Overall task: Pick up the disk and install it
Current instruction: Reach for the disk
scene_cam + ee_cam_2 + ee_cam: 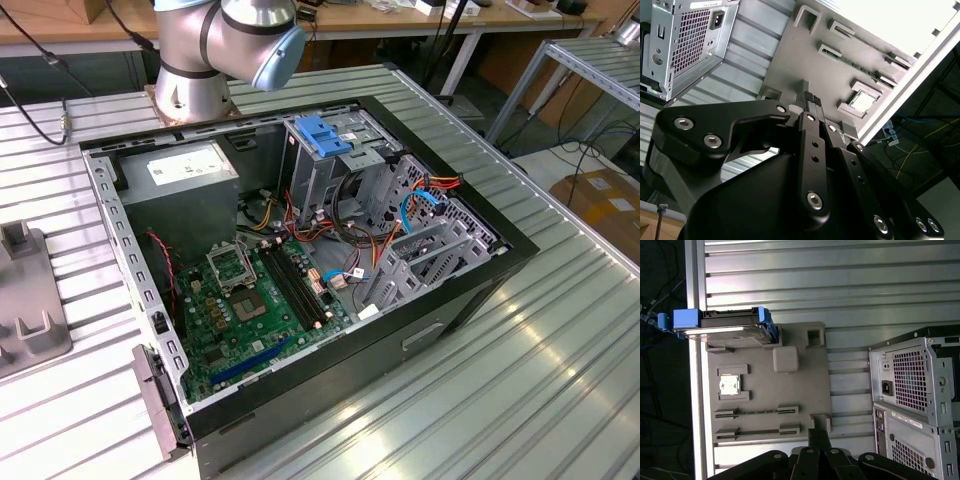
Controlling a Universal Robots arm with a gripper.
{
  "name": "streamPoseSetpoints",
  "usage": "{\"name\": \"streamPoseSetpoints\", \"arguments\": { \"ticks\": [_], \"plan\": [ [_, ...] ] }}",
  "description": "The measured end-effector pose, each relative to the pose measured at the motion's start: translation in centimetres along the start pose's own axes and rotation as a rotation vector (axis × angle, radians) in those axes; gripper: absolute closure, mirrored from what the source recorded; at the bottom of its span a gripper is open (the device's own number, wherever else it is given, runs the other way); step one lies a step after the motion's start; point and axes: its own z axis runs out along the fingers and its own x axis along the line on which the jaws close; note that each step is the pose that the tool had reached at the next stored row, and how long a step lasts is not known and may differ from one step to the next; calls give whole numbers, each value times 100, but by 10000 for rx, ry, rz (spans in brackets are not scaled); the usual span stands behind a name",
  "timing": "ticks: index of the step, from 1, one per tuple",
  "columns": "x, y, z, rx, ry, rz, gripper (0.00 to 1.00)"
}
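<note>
**Fig.** Nearest in both wrist views, the end effector point(817, 436) has its jaws closed together and grips nothing. Beyond it lies the grey fixture plate point(790, 390) on the ribbed desk point(840, 280). The disk point(725, 329) rests in the plate's far corner, well apart from the fingertips, with its blue end reaching past the desk's edge. We judge that a skewed or shallow grip there could nudge the disk over that edge. Farther off, at the centre of the exterior view, the open computer case point(470, 290) holds loose cables point(350, 220) that could snag the carrier. The blue bracket point(323, 135), at upper centre, could be mistaken for the disk.
</note>
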Motion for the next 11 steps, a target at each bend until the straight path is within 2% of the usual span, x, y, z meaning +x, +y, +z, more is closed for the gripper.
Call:
{"name": "streamPoseSetpoints", "arguments": {
  "ticks": [11],
  "plan": [
    [15,-2,10,1,0,0,90]
  ]
}}
